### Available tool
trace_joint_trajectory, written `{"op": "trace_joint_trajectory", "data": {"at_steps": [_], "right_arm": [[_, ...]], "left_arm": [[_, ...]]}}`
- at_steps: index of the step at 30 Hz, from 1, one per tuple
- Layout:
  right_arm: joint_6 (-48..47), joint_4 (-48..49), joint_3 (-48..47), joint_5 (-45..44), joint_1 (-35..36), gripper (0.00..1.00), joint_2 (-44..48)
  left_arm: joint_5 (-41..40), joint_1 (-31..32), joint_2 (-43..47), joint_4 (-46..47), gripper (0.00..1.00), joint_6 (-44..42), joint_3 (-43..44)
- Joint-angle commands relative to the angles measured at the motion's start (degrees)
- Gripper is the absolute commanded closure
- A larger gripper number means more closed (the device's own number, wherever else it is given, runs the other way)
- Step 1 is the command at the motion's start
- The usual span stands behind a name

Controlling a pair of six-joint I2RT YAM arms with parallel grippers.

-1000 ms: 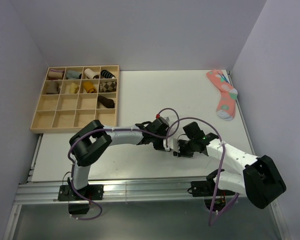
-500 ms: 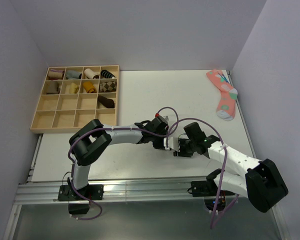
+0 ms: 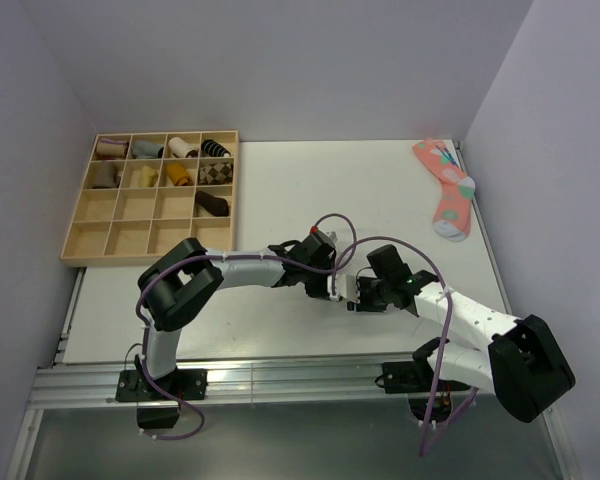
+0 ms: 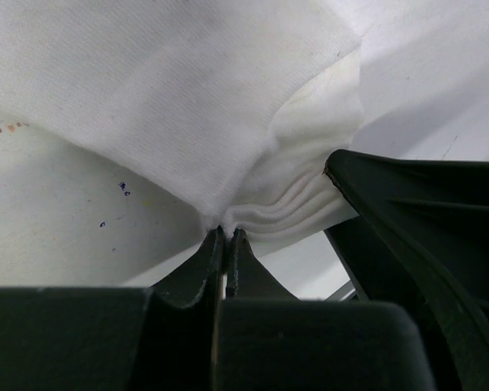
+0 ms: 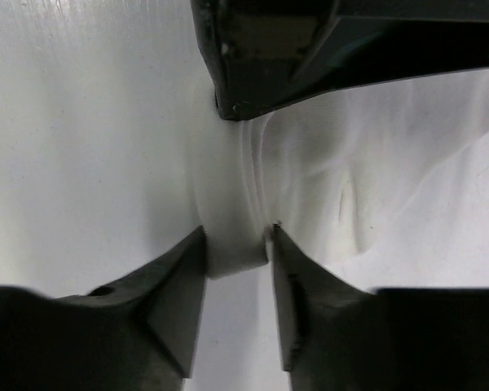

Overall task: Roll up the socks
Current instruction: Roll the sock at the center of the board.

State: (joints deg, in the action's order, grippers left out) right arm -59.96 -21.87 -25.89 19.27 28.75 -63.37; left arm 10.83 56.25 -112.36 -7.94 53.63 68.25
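Shifted slightly, right end effector (image 5: 236,244) half-closed, left end effector (image 4: 226,238) shut, only the left gripping socks (image 4: 187,106).

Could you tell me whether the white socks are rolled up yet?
Not yet: the socks lie largely spread flat, with only one bunched edge pinched in the left gripper.

Fold of white socks (image 5: 354,183) between fingers (image 5: 167,305) of right hand (image 5: 236,238), left hand (image 5: 310,49) above.

A white table (image 3: 280,190) spreads under the fingers (image 5: 167,309). Pale lilac walls (image 3: 280,60) stand beyond and either side of them. In front runs a metal rail (image 3: 280,375), perhaps over grey floor (image 3: 280,445). Soft, even light.
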Motion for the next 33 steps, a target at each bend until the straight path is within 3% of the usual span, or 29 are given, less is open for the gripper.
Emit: {"op": "trace_joint_trajectory", "data": {"at_steps": [1,6,11,13,23,33], "right_arm": [[-0.9,-0.2,-0.5,-0.5,0.4,0.59,-0.3],[-0.1,-0.9,-0.7,-0.7,0.4,0.66,-0.4],[-0.7,1.4,1.3,-0.3,-0.3,0.37,4.7],[-1.2,0.4,0.8,0.7,-0.3,0.34,6.5],[-2.4,-4.0,-1.3,3.8,0.0,0.41,8.4],[-3.3,-5.6,-1.2,5.0,1.4,0.41,9.0]], "left_arm": [[-0.3,-0.3,-1.6,-2.5,1.0,-1.9,-1.3],[-0.4,-0.4,-1.6,-2.8,1.0,-1.9,-0.7],[-0.5,-0.4,-2.3,-3.7,1.0,-1.9,-0.2],[-0.5,-0.4,-2.4,-3.9,1.0,-1.9,0.0],[-0.2,-0.4,-2.4,-6.8,1.0,-2.1,1.1],[-0.4,-0.4,-3.9,-8.9,1.0,-2.7,3.6]]}}
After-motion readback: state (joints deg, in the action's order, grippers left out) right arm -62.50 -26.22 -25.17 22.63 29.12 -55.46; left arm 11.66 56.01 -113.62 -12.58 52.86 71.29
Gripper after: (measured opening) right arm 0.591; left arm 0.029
